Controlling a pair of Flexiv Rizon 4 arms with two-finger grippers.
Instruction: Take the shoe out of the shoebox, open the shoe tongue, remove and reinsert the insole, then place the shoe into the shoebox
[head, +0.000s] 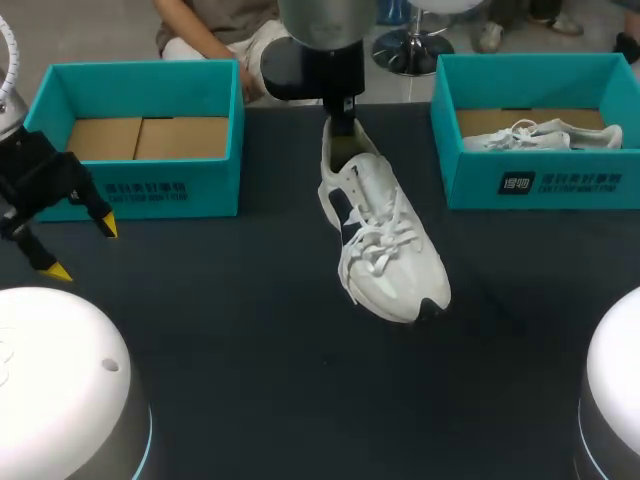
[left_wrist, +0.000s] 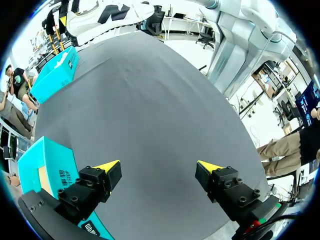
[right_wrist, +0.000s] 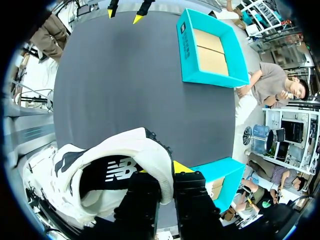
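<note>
The dark desk (head: 250, 400) gives open surface across its middle and its near side. Two teal boxes sit at its far corners, with a gap between them. The left shoebox (head: 150, 190) shows its cardboard floor, and the right shoebox (head: 540, 185) has a second shoe (head: 540, 135) lying in it. The shoe (head: 385, 250), white with loose laces and a dark side mark, hangs over the desk's middle, outside both boxes. My right claw (head: 343, 122) is clamped on its heel collar. My left claw (head: 82, 250) gapes wide, holding nothing, just beside the left shoebox.
</note>
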